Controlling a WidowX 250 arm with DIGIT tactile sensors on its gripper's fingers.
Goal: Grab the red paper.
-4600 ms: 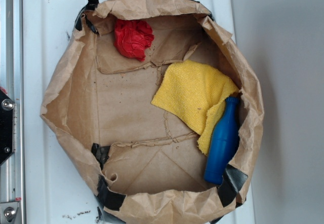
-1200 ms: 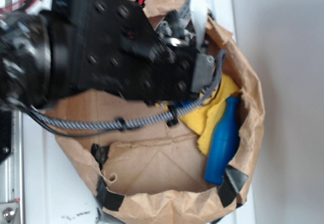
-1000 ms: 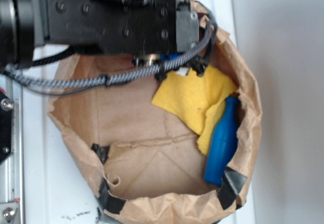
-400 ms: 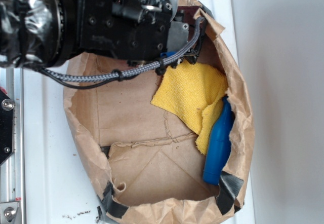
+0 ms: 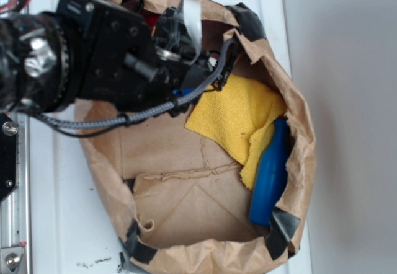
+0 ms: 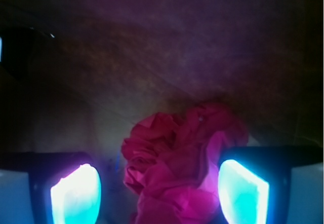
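Note:
In the wrist view the red paper point(image 6: 182, 163), a crumpled wad that looks magenta in this light, lies on the brown bag floor between my fingers. My gripper point(image 6: 159, 196) is open around it. The left fingertip point(image 6: 76, 193) stands clear of the wad with a gap. The right fingertip point(image 6: 243, 191) is at the wad's edge. In the exterior view my black arm point(image 5: 99, 57) reaches into the far left corner of the paper bag point(image 5: 301, 162) and hides both the red paper and the fingers.
A yellow cloth point(image 5: 239, 116) lies in the bag's right half. A blue bottle point(image 5: 270, 175) leans on the right wall, partly on the cloth. The bag sits on a white surface point(image 5: 56, 212). A braided cable point(image 5: 142, 113) hangs from the arm.
The arm came in over the bag's far left corner, covering the red paper that lay in plain sight. It has since tilted and shifted left. The bag walls have been pushed narrower.

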